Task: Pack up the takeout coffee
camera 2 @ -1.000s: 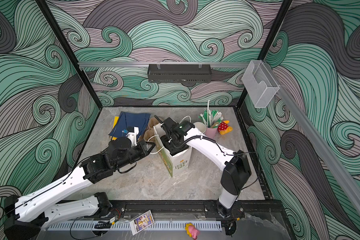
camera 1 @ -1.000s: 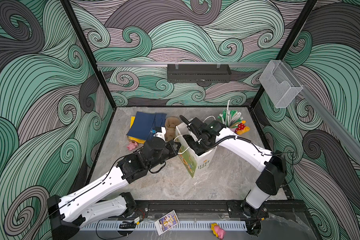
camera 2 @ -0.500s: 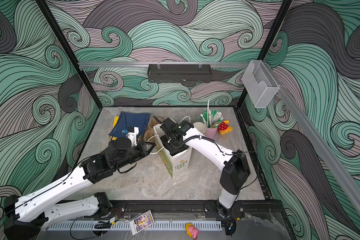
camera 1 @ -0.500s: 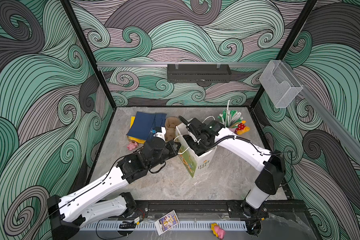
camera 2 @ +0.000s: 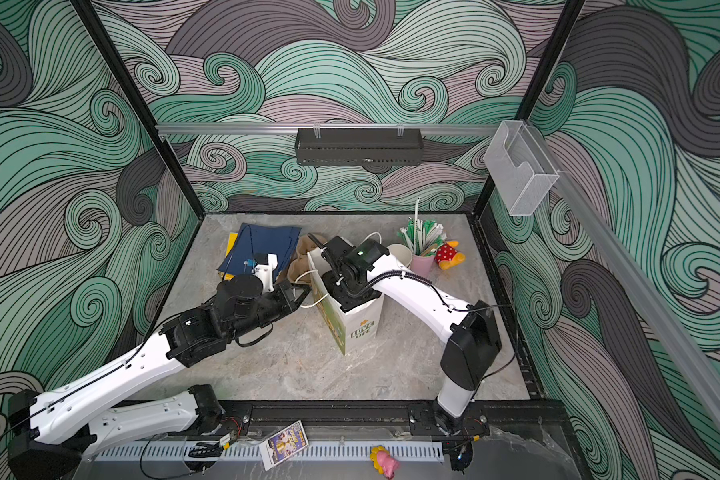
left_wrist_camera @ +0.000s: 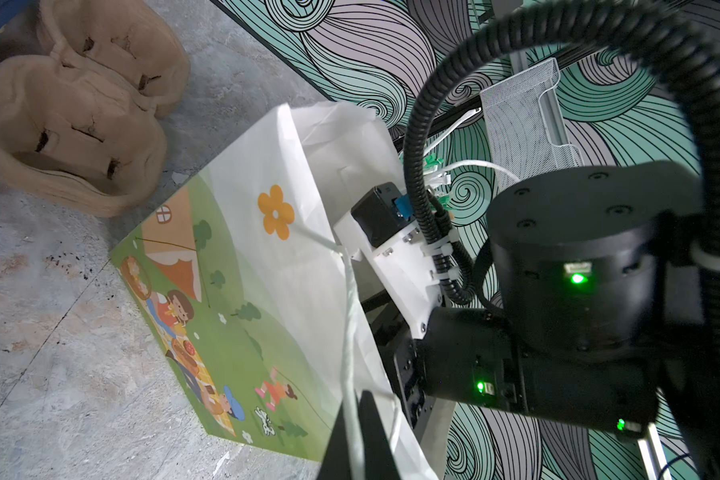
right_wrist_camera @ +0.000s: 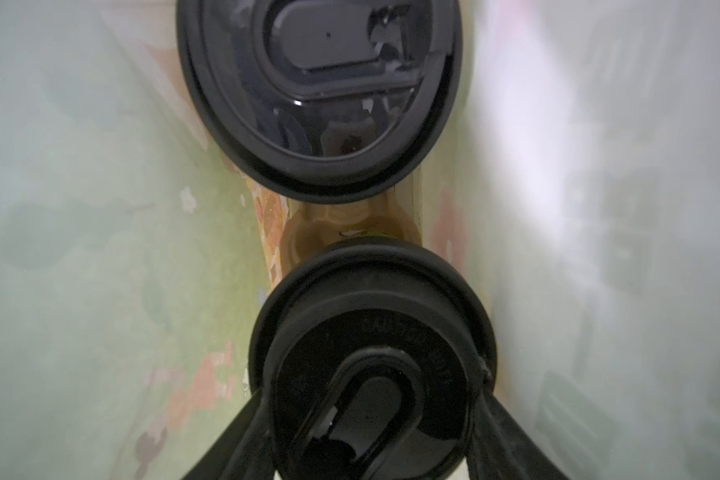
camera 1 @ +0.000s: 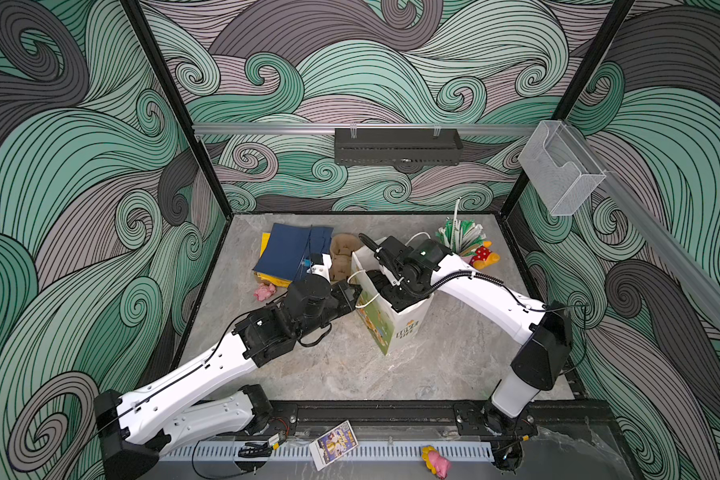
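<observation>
Little had moved: right claw (right_wrist_camera: 371, 399) still gripped a black-lidded paper cup (right_wrist_camera: 371, 324) inside the white picnic-print paper bag (camera 1: 395, 328), mid-surface; left claw (left_wrist_camera: 356, 440) stayed pinched on its cord handle (left_wrist_camera: 350, 316). Release looked next.

the right wrist view's edge is cutting off the right gripper (right_wrist_camera: 373, 390). the nearer round black plastic sip lid (right_wrist_camera: 371, 332) and the farther lid (right_wrist_camera: 321, 95) are hiding their cups, and the white picnic-print paper bag (right_wrist_camera: 80, 208) is blurring. in both top views that bag is hiding the gripper. the left wrist view's edge is cropping the left gripper (left_wrist_camera: 356, 440), pinching the white cord handle (left_wrist_camera: 348, 324).
</observation>
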